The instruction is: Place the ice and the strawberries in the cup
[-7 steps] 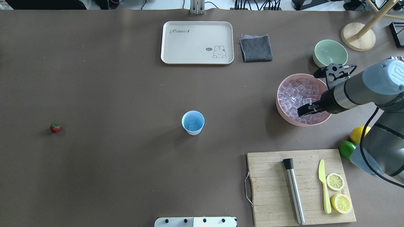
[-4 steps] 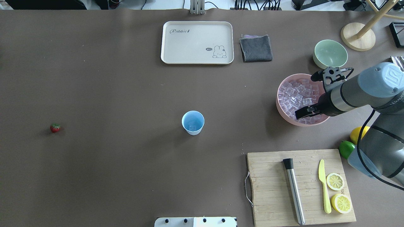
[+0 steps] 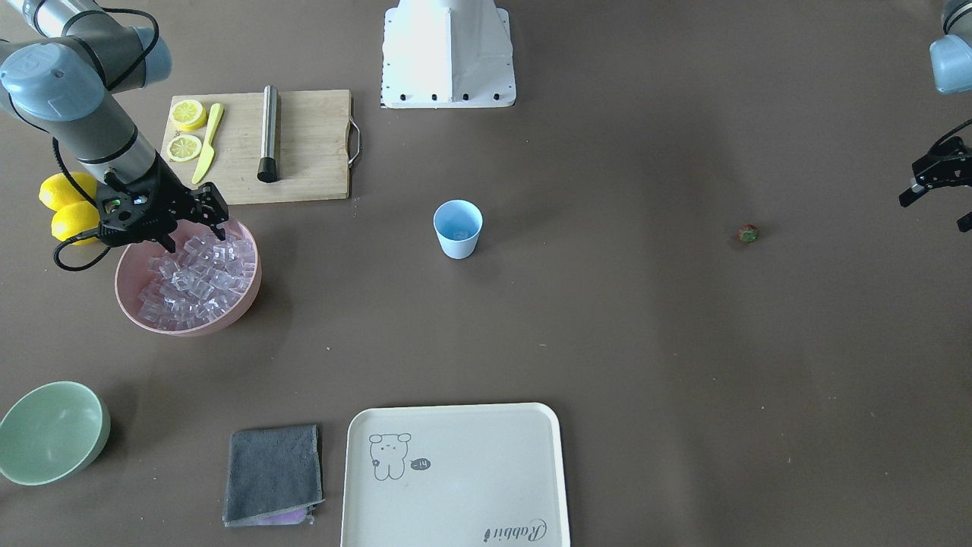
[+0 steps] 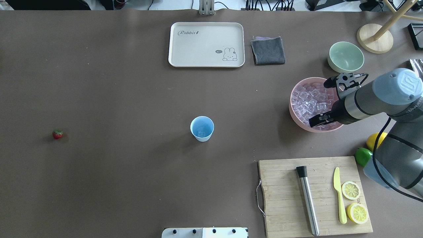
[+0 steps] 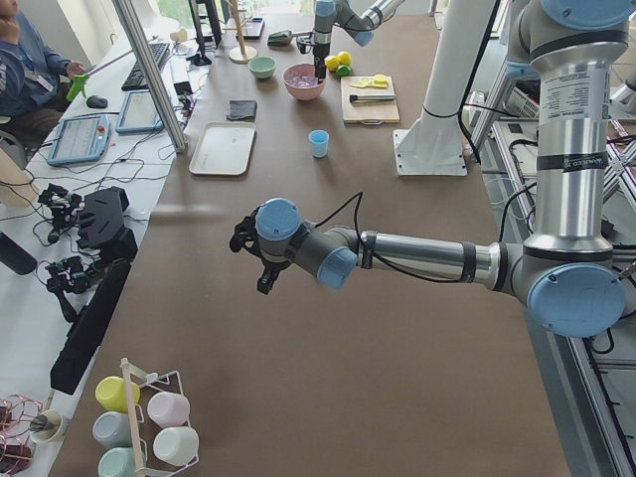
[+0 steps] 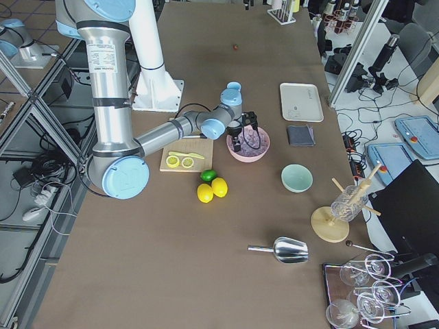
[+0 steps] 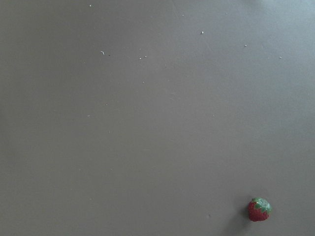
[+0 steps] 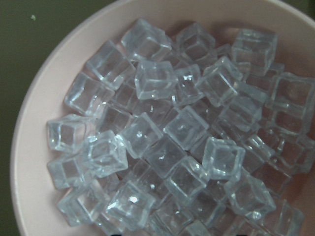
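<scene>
Plainly, from across the counter (image 3: 607, 327), the right gripper (image 3: 196, 234) hangs over the pink bowl (image 3: 127, 302) with its jaws spread and nothing between them, just above the ice (image 3: 194, 285). The cup (image 3: 458, 230) stands upright mid-counter, well apart from the bowl. The strawberry (image 3: 748, 234) lies alone toward the left arm's side, near the left gripper (image 3: 935, 209), which also looks released and empty.

Overhead, something pale shows at the bottom of the cup; whether it is a cube I cannot tell.

The left wrist view has the strawberry low in its right corner, on bare counter.

The right wrist view looks straight into the heaped ice. The cubes should be light, hard and slick, apt to squirt from a skewed pinch, so take a top one across two flat opposite faces. The strawberry is probably soft: pinch its sides gently, below the leaves.
</scene>
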